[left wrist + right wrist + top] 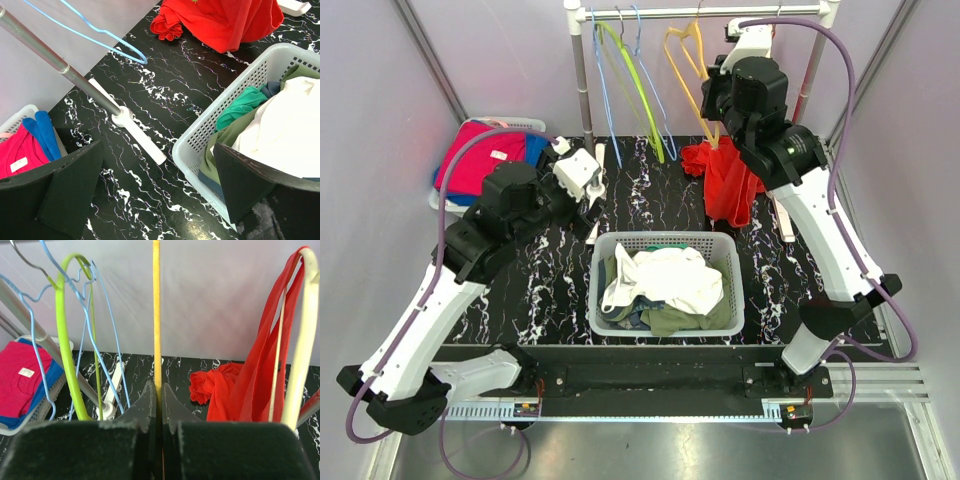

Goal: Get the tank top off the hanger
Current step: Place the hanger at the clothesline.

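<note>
Near the middle of the clothes rack, the right gripper is pinched tight on the thin bar of the yellow hanger, its two fingers meeting around the wire with no gap showing. The red tank top is not yet free. In the right wrist view one strap runs up and loops over a pale curved bar at the right edge, which I take to be a different hanger's arm. The rest of the cloth trails down and bunches on the marbled table just beyond the white laundry basket. The left gripper hangs well above the table, left of the basket, jaws spread wide and holding nothing, well apart from the garment. The main risk, as I judge it, is that only the hanger is held and nothing has the cloth. Pulling or tipping the hanger may drag the shirt along rather than slide the strap off. The strap could also catch at the curved end and stretch. A thin, smooth wire can twist or slip in a pinch grip. A sharp tug might also lift the hook off the rail or swing the hanger into the green hanger and the blue ones beside it.
</note>
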You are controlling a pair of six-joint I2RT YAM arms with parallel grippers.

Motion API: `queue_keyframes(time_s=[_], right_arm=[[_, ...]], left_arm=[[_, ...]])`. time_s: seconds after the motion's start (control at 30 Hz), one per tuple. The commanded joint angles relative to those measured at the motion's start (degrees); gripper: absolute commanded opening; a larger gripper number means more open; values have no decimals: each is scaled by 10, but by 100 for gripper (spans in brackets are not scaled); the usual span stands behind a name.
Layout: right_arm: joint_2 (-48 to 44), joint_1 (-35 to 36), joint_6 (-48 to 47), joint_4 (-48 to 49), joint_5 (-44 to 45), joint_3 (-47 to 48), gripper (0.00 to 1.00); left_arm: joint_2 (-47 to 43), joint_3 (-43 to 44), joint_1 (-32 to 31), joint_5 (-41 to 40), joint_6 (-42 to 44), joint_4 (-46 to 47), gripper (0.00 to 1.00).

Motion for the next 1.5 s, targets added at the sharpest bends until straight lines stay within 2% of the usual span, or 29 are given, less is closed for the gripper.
queue_keyframes(time_s=[0.0,1.33,1.37,1.47], right_arm=[[2,4,1,14,18,23,0],[-24,23,35,45,-30,-130,0],[-30,22,30,38,-31,-131,2],[-57,23,18,31,-30,-141,25]], left_arm=[[-18,2,3,-6,2,30,99],[-27,-15,3,19,-15,29,99],[-27,-17,3,18,-15,28,99],[-26,-19,3,19,-14,28,99]])
